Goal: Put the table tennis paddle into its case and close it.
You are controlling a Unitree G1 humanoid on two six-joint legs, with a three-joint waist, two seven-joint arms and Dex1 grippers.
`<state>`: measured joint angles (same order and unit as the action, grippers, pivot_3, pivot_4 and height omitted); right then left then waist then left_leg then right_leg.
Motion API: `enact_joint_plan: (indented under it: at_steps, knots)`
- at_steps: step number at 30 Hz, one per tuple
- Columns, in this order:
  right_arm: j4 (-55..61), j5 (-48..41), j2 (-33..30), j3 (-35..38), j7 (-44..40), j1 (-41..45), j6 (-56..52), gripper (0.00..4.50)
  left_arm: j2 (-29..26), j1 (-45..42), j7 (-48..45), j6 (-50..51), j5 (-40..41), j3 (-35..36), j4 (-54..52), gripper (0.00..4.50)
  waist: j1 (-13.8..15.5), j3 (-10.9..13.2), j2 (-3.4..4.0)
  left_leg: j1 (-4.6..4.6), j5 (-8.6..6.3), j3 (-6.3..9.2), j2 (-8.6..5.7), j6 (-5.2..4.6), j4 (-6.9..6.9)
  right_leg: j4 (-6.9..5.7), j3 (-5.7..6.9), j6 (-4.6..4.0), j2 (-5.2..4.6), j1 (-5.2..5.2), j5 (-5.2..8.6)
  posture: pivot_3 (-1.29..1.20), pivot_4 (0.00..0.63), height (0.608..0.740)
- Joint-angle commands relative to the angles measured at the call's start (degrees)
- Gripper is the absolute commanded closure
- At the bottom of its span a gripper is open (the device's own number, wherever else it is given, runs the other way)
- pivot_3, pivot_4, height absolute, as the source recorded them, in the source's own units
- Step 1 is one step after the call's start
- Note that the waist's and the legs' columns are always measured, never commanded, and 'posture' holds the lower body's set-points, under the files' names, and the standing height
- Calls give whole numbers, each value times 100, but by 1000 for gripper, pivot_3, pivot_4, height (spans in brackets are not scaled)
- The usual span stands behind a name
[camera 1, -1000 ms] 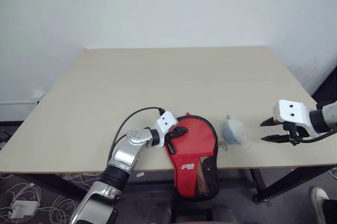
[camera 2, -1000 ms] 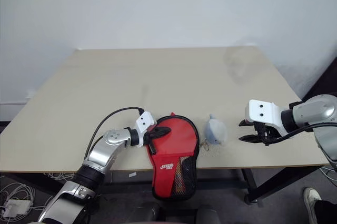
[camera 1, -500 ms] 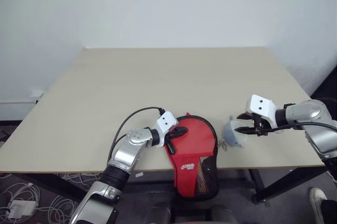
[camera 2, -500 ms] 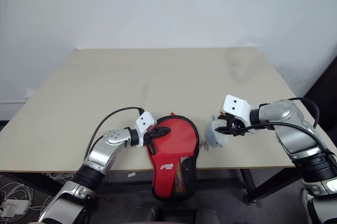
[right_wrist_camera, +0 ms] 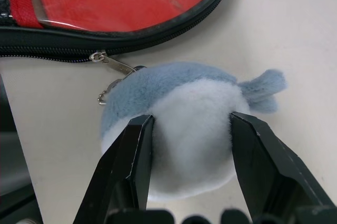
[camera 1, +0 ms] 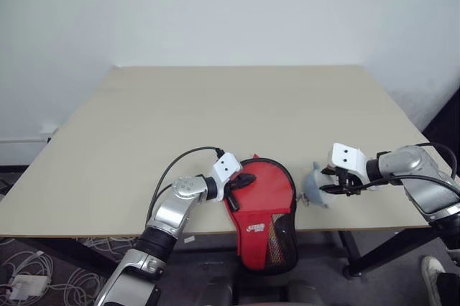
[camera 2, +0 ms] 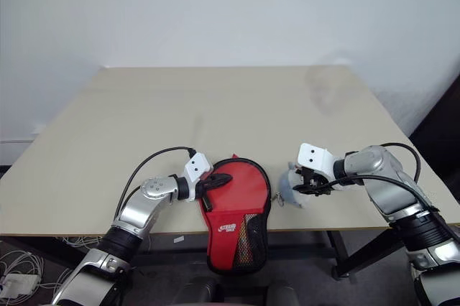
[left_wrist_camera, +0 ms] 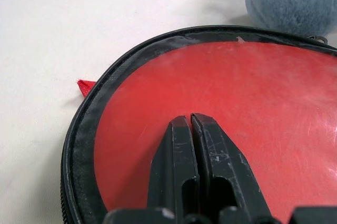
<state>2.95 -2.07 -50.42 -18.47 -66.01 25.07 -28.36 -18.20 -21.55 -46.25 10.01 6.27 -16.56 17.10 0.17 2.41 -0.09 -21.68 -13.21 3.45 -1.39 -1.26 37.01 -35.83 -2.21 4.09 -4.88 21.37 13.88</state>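
Observation:
The case (camera 1: 267,198) lies flat at the table's front edge, red with black edging, its mesh-pocket end hanging over the edge. A smooth red face shows behind its clear panel (left_wrist_camera: 274,92); I cannot tell whether that is the table tennis paddle. My left gripper (left_wrist_camera: 189,119) is shut, its tips resting on that panel near the rim. A blue-grey plush toy (right_wrist_camera: 184,103) hangs by a small chain from the case's zipper pull (right_wrist_camera: 108,62), just right of the case. My right gripper (right_wrist_camera: 192,121) is open, with one finger on each side of the plush.
The beige table (camera 1: 215,105) stretches bare behind the case to a white wall. The case and plush sit close to the table's front edge. Cables lie on the floor (camera 1: 29,277) at the lower left.
My right gripper has come down and left from the table's right side and now straddles the plush toy. The left gripper and the case have not moved.

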Motion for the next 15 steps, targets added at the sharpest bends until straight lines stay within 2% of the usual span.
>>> enact_joint_plan:
  at_steps: [1,3,8,15]
  knots:
    - [-5,137,-32,-134,-50,-196,-36,2418,-130,152,10,230,-225,-59,286,4500,1,-9,-10,0,0,0,0,0,0,0,0,0,0,0,0,0,0,740]
    - [45,121,-67,-120,-77,-281,-23,2731,-127,139,5,223,-228,-59,298,4500,0,-15,-13,1,0,0,0,1,-1,1,-1,0,0,-1,0,0,0,740]
    - [415,-4,-266,11,-235,-540,-38,4378,-116,129,-25,195,-236,-85,306,4500,2,-26,-19,2,-1,1,1,1,-3,2,0,0,0,-1,1,0,0,740]
    - [1057,-257,-577,359,-466,-864,-28,4446,-88,108,-53,158,-235,-106,344,4500,4,-27,-20,1,-2,2,2,2,-4,4,0,0,-3,-1,1,0,0,740]
